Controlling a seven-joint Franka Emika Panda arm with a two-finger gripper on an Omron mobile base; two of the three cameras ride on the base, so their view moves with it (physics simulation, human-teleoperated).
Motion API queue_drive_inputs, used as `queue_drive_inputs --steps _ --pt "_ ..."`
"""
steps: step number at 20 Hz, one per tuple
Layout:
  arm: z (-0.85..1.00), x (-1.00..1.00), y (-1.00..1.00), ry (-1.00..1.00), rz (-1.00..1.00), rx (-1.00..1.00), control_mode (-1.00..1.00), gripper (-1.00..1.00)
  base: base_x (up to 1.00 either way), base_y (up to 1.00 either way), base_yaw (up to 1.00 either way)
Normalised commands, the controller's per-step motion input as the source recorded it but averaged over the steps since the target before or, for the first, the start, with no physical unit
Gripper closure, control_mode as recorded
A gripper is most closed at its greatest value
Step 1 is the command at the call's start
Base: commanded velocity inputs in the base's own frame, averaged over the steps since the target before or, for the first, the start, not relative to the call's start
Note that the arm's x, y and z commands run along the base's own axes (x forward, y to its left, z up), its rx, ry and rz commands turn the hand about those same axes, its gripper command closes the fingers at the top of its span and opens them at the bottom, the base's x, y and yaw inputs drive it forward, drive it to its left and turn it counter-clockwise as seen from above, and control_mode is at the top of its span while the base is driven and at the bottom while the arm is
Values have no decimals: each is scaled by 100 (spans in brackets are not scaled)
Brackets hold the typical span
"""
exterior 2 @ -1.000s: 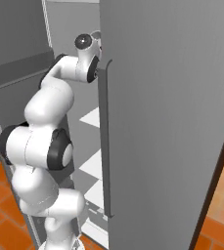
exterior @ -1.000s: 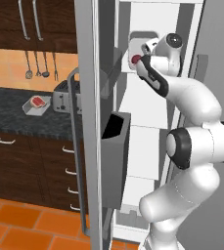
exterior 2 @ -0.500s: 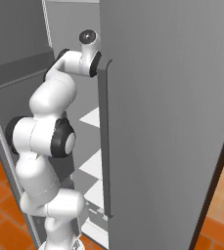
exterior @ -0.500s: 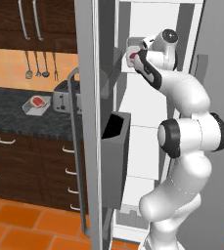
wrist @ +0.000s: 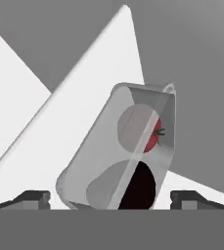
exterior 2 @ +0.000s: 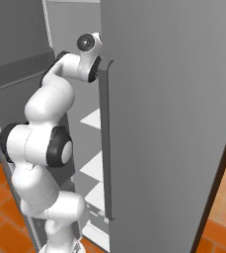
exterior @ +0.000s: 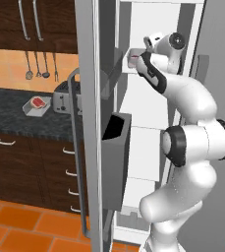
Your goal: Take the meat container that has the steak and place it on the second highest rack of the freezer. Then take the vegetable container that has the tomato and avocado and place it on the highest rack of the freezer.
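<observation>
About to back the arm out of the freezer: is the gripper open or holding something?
Gripper: open, fingers wide on either side of the vegetable container, not clamping it.

A glossy white arm (exterior: 192,142) is seen, built of rounded, bulging segments. Its joints are ringed by dark grey bands (exterior: 175,145), and a round dark cap (exterior 2: 86,43) is set at the wrist. Two small dark finger tips (wrist: 35,197) are shown on the gripper (wrist: 111,199).
</observation>
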Motion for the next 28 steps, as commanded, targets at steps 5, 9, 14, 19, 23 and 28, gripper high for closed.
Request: queue_drive_inputs --steps 5,9,14,19,23,28 --pt "42 -100 -5 7 0 2 -100 -100 0 0 0" --pt "16 -100 0 15 0 0 -100 -100 0 0 0" --pt "0 -100 0 4 0 0 -100 -100 0 0 0" --pt "-3 -100 5 0 -9 8 -100 -100 0 0 0" --pt "0 -94 6 -1 -57 18 -100 -100 0 0 0" --pt "3 -72 1 -3 -76 30 -100 -100 0 0 0"
